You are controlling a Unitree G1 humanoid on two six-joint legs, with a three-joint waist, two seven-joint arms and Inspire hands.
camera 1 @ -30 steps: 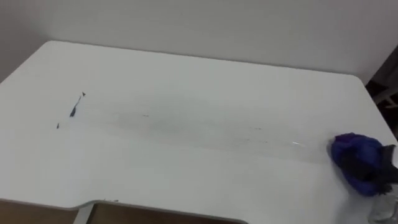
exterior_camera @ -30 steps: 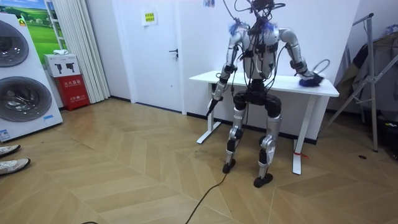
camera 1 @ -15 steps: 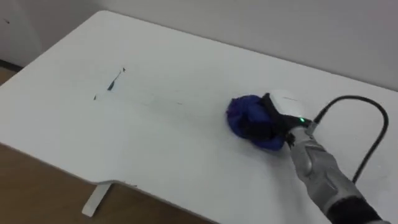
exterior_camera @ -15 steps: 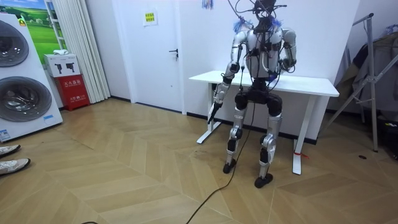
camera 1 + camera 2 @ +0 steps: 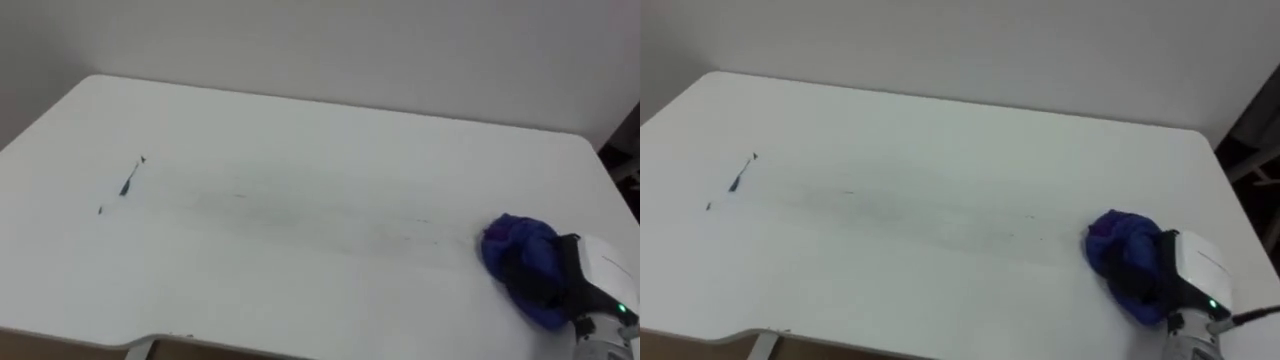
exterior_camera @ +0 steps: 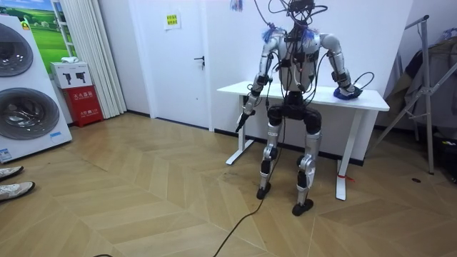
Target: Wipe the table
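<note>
I am running the wiping step with the right hand [image 5: 592,283], its fingers [image 5: 541,281] curling round the crumpled blue cloth [image 5: 512,247] at the right end of the white rectangular desk [image 5: 300,120], and judging that the next pass needs a leftward sweep to the small dark marks [image 5: 127,183].

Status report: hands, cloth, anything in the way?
Right hand grips blue cloth on table, right end. Left hand hangs beside table. Dark marks at left end.
</note>
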